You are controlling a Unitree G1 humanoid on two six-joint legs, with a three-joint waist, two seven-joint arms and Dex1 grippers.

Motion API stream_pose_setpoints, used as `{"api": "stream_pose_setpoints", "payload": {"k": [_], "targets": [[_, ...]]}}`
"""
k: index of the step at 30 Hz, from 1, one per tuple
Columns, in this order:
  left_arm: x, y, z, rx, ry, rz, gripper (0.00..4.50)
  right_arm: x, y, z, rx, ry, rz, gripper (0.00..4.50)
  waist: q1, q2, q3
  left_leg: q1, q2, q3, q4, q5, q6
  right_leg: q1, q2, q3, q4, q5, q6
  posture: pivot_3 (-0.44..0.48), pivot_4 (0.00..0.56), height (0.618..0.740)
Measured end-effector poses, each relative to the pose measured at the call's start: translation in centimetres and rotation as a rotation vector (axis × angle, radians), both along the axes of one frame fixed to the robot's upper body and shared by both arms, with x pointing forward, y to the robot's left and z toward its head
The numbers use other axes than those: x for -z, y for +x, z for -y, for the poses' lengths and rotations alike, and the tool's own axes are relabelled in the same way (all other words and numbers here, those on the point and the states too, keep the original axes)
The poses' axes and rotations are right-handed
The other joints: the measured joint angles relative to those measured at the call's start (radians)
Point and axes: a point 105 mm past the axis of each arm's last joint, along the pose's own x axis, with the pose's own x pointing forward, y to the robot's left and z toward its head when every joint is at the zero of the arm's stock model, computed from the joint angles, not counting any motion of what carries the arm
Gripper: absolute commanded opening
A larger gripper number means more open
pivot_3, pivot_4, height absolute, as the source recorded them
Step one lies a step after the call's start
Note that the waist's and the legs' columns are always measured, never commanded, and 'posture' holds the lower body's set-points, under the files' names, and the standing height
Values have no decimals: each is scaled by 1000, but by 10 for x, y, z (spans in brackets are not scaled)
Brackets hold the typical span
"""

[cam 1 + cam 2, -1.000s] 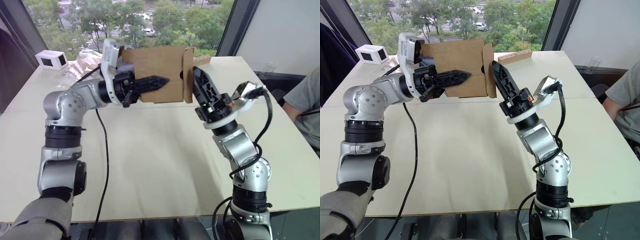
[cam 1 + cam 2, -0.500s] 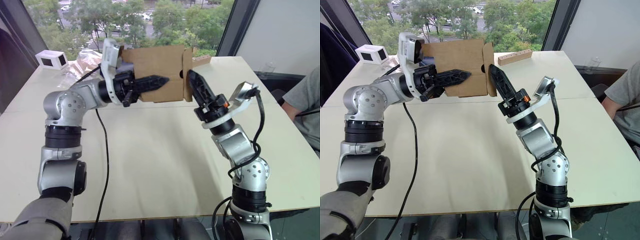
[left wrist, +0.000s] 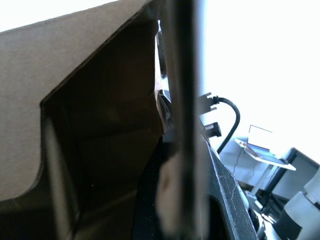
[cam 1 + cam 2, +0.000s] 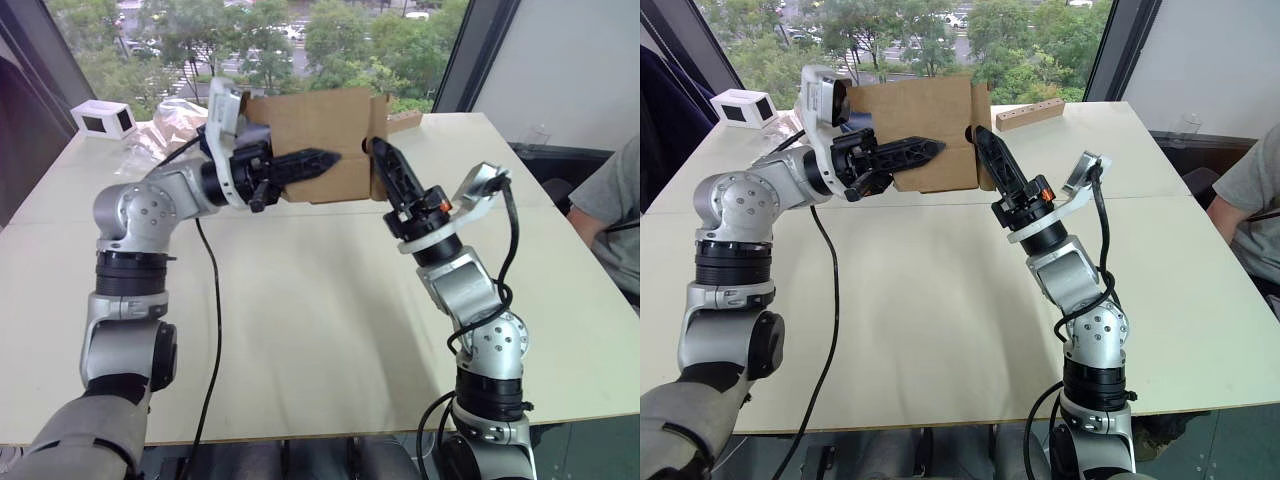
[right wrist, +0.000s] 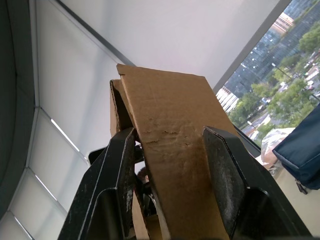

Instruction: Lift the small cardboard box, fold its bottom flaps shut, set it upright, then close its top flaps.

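Up above the table (image 4: 300, 300), the right gripper (image 4: 385, 160) has its fingers spread around a side flap (image 5: 175, 145) of the small cardboard box (image 4: 320, 135). Beyond it, the left gripper (image 4: 325, 160) clamps the box's front wall, holding it aloft.

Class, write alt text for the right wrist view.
A brown cardboard flap of the small cardboard box stands between the two black fingers of the right tool, which is open around it. Behind are a pale ceiling and a window with trees.

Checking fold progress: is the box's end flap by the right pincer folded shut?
Not shut: the flap stands out from the box, right pincer straddling it.
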Motion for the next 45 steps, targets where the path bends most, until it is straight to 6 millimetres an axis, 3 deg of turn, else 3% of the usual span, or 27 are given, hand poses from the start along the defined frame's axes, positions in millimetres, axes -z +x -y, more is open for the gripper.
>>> {"api": "stream_pose_setpoints", "payload": {"k": [28,39,45], "targets": [[2,5,0,-33,-20,1,0,-9,1,-18,55,20,27,2149,-1,0,0,0,0,0,0,0,0,0,0,0,0,0,0,0,150,740],[5,8,-3,-49,-5,-13,0,9,-13,-14,12,-73,9,2149,-1,0,0,0,0,0,0,0,0,0,0,0,0,0,0,0,150,740],[5,6,-3,-31,-6,-16,0,9,-16,-9,7,-83,11,2149,-1,0,0,0,0,0,0,0,0,0,0,0,0,0,0,0,150,740]]}}
